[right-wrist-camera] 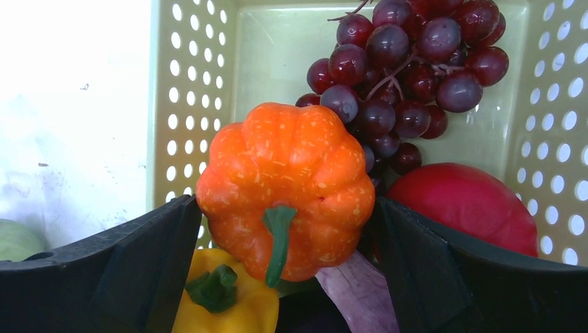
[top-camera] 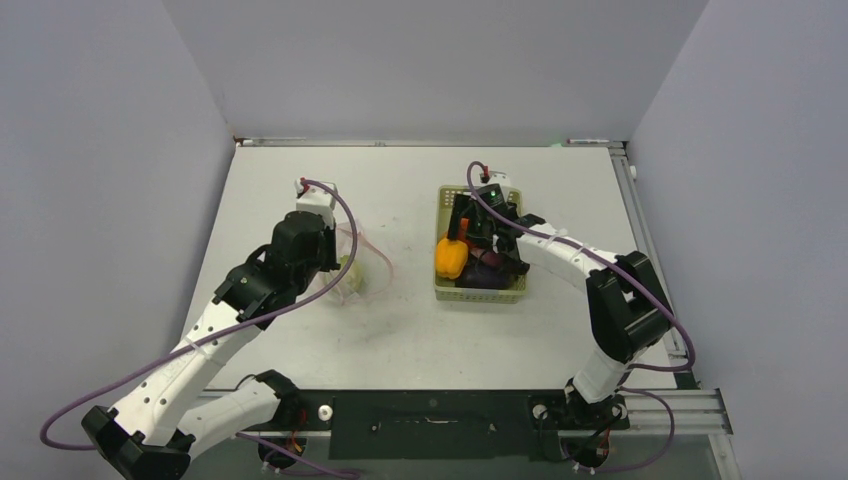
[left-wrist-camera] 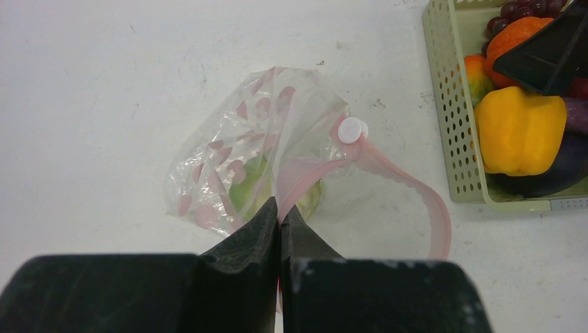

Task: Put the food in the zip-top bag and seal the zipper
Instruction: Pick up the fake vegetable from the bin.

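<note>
Listing the state of work, item by item. Left pincer (left-wrist-camera: 279, 211): narrow, jaws pressed together on the mouth edge of the crinkly clear plastic bag with pink dots (left-wrist-camera: 229, 152), which lies on the white table (top-camera: 420, 330), apart from and to the left of the pale green perforated plastic basket (left-wrist-camera: 451, 125); thin pink-red zipper strip (left-wrist-camera: 416, 191): unsealed, looping out in a slack curve from its round white slider (left-wrist-camera: 351, 130); bag contents: one rounded green toy piece (left-wrist-camera: 244, 191), nothing else that I can make out. Right pincer (right-wrist-camera: 286, 208): down inside the basket, jaws open on either side of the orange toy pumpkin with green stem (right-wrist-camera: 288, 173); whether it is held yet, or lifted off the pile, I cannot tell. Other pieces in the basket: bunch of dark purple toy grapes (right-wrist-camera: 409, 76); smooth red rounded piece (right-wrist-camera: 464, 201); yellow toy bell pepper (right-wrist-camera: 222, 305); dark purple eggplant (right-wrist-camera: 357, 291), at the front of the basket. Progress, by my reckoning: early; one piece bagged, the rest still to go in; sealing the zipper comes last.
</note>
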`<state>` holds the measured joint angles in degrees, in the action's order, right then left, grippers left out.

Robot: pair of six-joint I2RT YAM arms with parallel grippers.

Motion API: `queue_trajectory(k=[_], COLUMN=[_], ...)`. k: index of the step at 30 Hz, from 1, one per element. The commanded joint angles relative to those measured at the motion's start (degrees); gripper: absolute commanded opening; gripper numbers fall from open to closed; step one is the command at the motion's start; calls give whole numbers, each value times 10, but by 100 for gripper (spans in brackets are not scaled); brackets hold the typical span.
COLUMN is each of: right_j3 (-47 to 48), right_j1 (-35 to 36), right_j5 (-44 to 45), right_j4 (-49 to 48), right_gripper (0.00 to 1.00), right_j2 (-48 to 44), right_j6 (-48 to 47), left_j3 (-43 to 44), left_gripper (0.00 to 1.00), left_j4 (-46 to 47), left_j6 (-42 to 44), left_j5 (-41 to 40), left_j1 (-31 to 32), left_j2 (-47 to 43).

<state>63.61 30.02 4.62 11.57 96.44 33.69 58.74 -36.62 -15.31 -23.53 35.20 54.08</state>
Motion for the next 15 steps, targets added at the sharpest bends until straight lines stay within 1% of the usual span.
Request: queue_trajectory(k=[1, 6, 9, 13, 15], right_j3=[15, 6, -1, -2, 0], right_j1=[-5, -3, -2, 3, 7], right_j5=[7, 26, 33, 42, 47], right_j4=[-23, -19, -19, -13, -9], right_gripper=[95, 78, 72, 60, 56], right_j2=[1, -26, -48, -72, -82], right_j6=[-4, -17, -25, -35, -40], left_j3=[4, 4, 4, 3, 3], left_gripper=[0, 0, 0, 0, 0], left_j4=[28, 28, 28, 29, 28], left_j6=[5, 5, 5, 5, 5], left_j5=[6, 6, 6, 6, 5], left_j1=[-5, -5, -6, -6, -6], left_j2=[-7, -6, -6, -6, -6])
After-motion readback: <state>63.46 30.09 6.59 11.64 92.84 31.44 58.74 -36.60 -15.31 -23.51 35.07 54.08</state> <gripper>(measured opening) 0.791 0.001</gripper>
